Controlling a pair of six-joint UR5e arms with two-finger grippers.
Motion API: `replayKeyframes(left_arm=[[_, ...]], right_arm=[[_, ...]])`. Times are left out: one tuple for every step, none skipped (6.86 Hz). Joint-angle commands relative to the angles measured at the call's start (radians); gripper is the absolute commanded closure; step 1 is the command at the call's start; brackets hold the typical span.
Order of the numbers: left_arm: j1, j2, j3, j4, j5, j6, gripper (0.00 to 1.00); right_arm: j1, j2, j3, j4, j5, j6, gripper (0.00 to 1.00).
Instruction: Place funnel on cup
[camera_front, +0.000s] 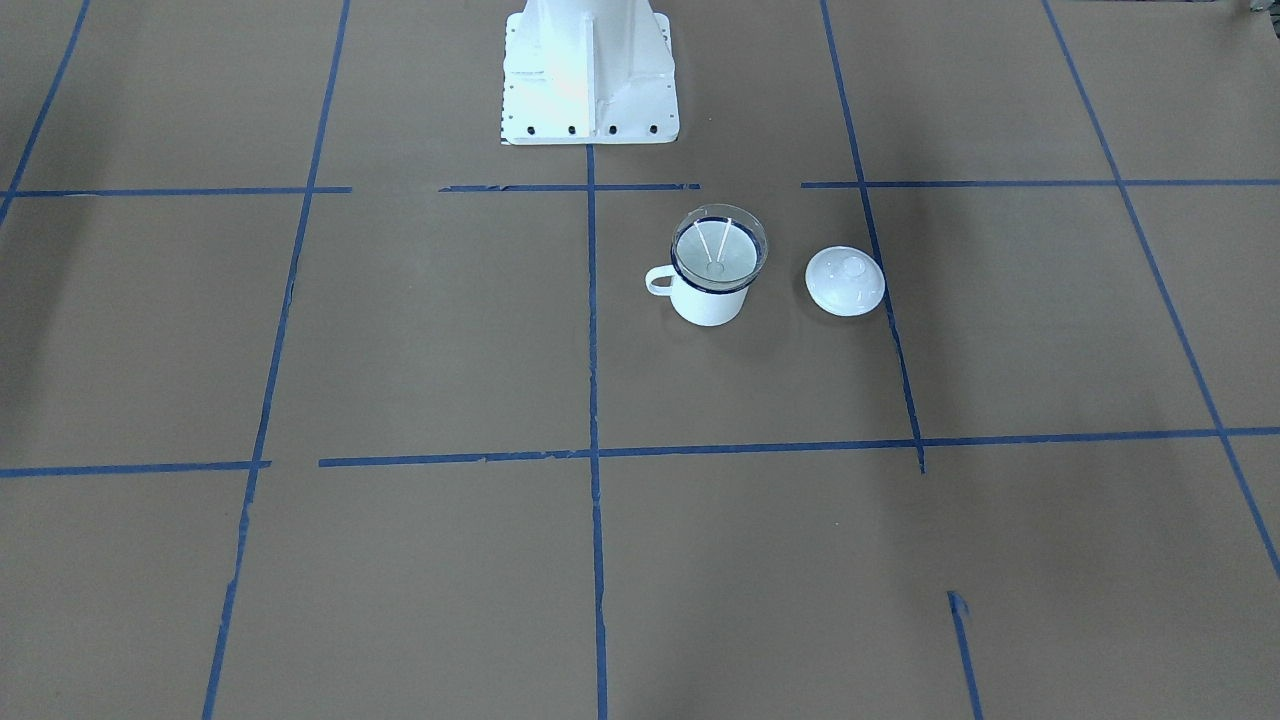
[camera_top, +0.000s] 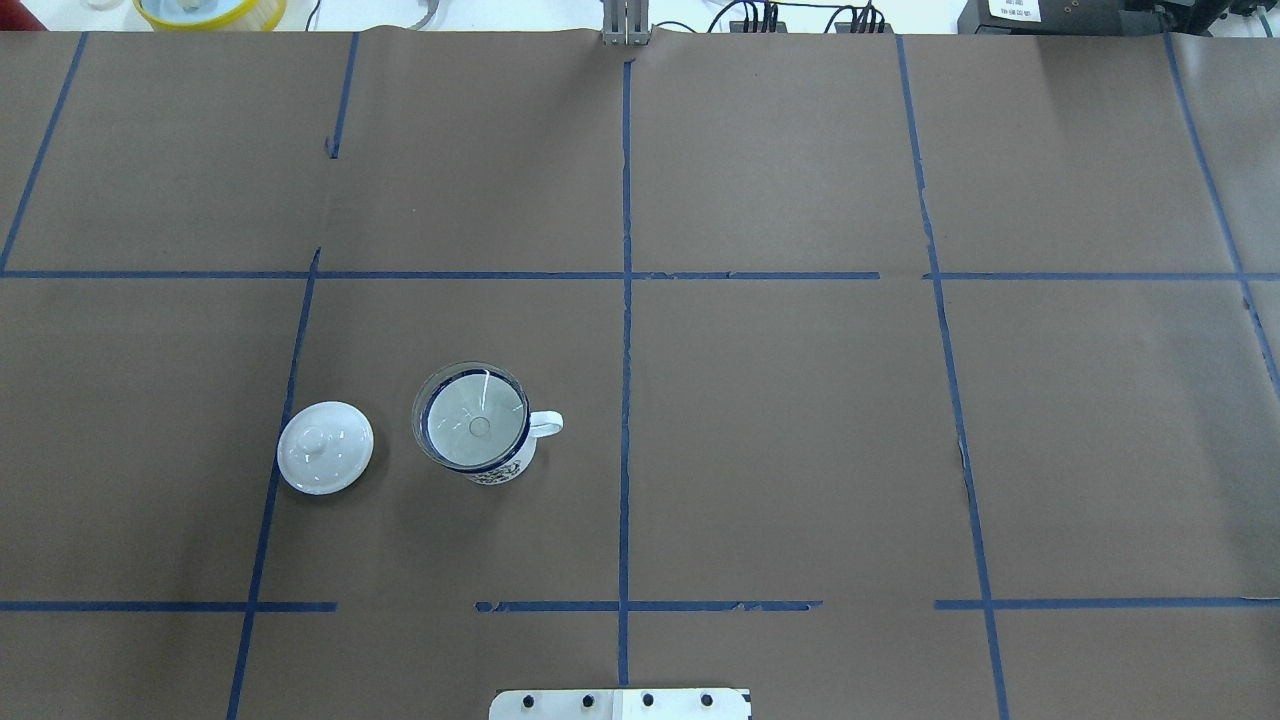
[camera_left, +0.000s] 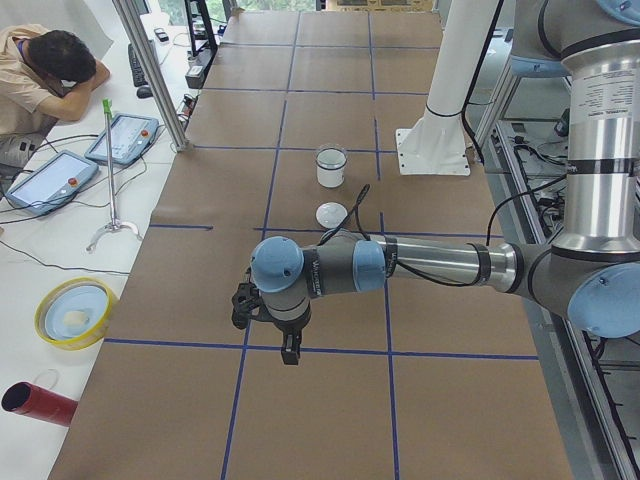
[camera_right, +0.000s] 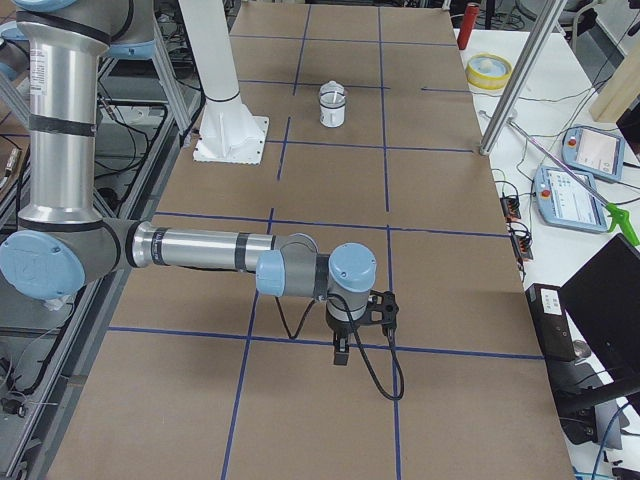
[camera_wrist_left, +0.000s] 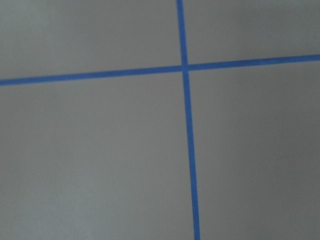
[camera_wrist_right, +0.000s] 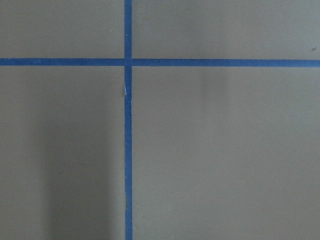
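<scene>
Funnel (camera_front: 719, 248): clear, seated rim-up in the mouth of the cup (camera_front: 710, 300), spout down inside. The pair stands upright on the table (camera_top: 800, 450), handle turned away from the lid (camera_front: 845, 281) lying just beside (the lid is no part of this job).

Step in hand: none left, by my judgement; the placing looks done.

Next move: nothing but to hold both my arms off the cup, lest the funnel be knocked askew.

Left pincer (camera_left: 288, 352): hanging over a tape line, well apart from the cup, seen only side-on. Whether released or clenched I cannot tell.

Right pincer (camera_right: 341, 352): likewise placed, likewise not to be judged.

Writing: a dark print low on the cup's side, possibly lettering, too small to read.
</scene>
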Motion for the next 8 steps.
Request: replayKeyframes(left_arm=[[-0.002,-0.007,-0.005,-0.007,0.004,0.006,0.0],[-0.002,-0.008,0.0,-0.007,0.008,0.0,0.0],[0.0,-0.008,-0.011,-0.004,0.002,-0.001,0.0],[0.0,-0.008,0.0,-0.004,0.01,-0.001,0.0],[-0.003,-0.002,-0.012,-0.004,0.011,-0.001,0.0],[-0.004,-0.002,-0.016,-0.004,0.011,-0.003,0.0],[-0.004,-0.001,-0.017,-0.004,0.011,-0.004,0.0],[-0.004,0.001,-0.017,-0.004,0.011,-0.004,0.0]], right_arm=[[0.0,0.0,0.0,0.0,0.0,0.0,0.0],[0.0,0.0,0.0,0.0,0.0,0.0,0.0],[0.0,0.0,0.0,0.0,0.0,0.0,0.0],[0.0,0.0,0.0,0.0,0.0,0.0,0.0],[0.0,0.0,0.0,0.0,0.0,0.0,0.0],[0.0,0.0,0.0,0.0,0.0,0.0,0.0],[0.0,0.0,0.0,0.0,0.0,0.0,0.0],[0.0,0.0,0.0,0.0,0.0,0.0,0.0]])
